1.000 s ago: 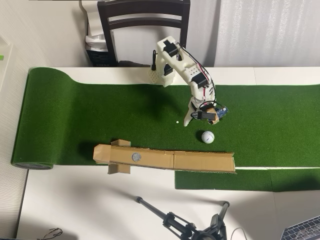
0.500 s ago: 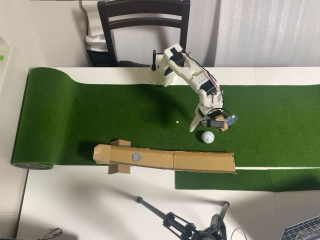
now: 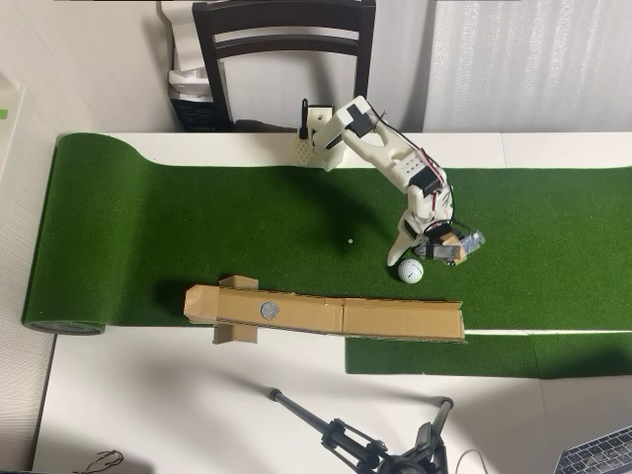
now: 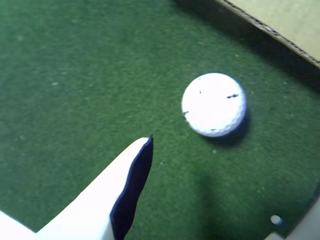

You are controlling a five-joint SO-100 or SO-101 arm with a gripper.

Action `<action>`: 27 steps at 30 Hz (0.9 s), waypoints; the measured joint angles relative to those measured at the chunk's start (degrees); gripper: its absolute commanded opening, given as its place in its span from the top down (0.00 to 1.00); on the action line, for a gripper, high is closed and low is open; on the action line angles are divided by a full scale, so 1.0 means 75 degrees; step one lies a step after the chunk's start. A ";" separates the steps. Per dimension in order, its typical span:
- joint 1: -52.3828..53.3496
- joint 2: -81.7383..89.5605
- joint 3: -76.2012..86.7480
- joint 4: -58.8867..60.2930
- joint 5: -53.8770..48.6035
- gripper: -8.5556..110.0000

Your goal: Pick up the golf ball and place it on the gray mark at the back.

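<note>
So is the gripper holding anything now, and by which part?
Nothing is held. The ball lies free on the turf, apart from the gripper finger.

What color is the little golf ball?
White, with tiny dark marks. The golf ball shows best in the wrist view, lying on the green turf.

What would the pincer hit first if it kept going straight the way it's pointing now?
Probably the golf ball: in the wrist view the pincer's finger aims toward it across bare green turf. Depth is unclear; it might touch turf first.

Even, soft indoor light overhead; wrist view blurry, golf ball (image 4: 214,104) overexposed, dark shadow beneath its right edge.
</note>
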 measured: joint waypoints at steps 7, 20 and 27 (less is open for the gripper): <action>-0.0047 -0.0562 -0.0082 0.0000 -0.0035 0.48; -0.0094 -0.0891 -0.0082 0.0000 0.0258 0.48; -0.0094 -0.1277 -0.0891 0.0000 0.0316 0.48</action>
